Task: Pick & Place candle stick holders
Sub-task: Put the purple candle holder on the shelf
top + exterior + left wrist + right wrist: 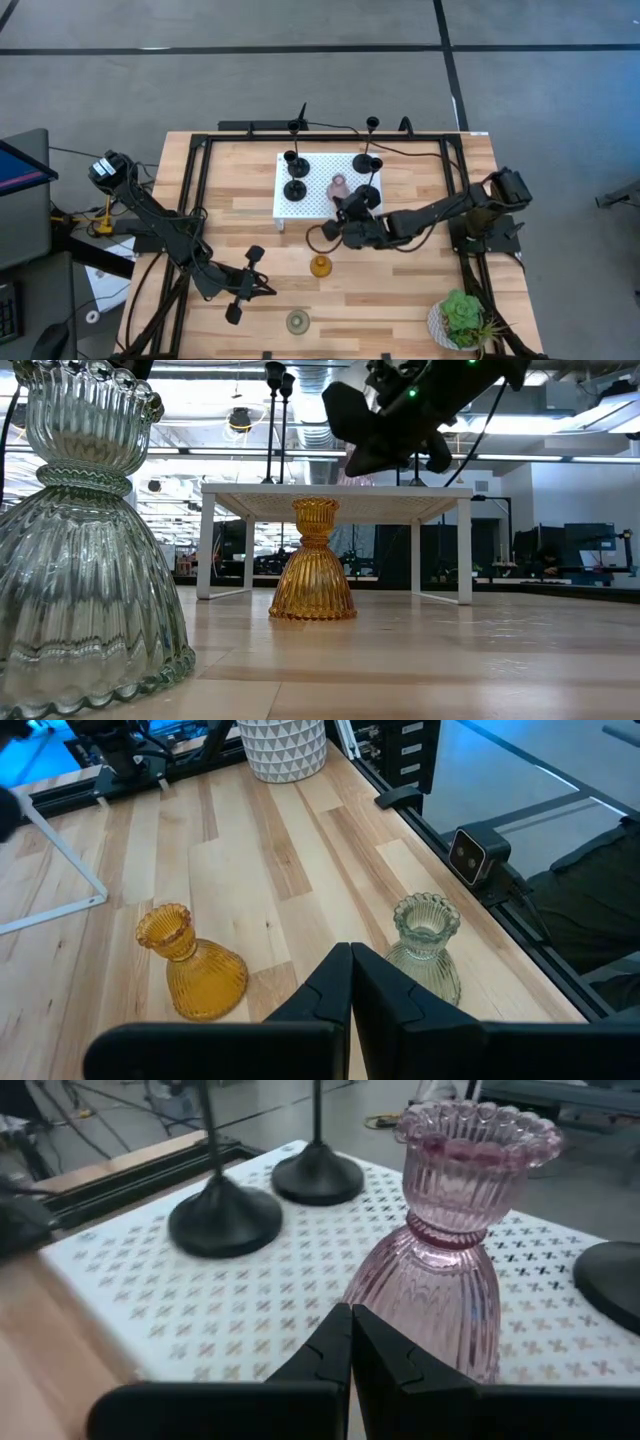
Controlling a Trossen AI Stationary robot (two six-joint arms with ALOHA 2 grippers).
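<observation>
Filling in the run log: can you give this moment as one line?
right tool: shut, at pink holder on white platform | left tool: shut, waiting near amber holder, green holder

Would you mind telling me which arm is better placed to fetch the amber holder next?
Probably the right: its gripper is by the platform, just above the amber holder; the left gripper sits nearer the green holder.

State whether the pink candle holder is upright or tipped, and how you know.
Upright. The pink candle holder stands on the white platform, wide base down, scalloped rim up.
</observation>
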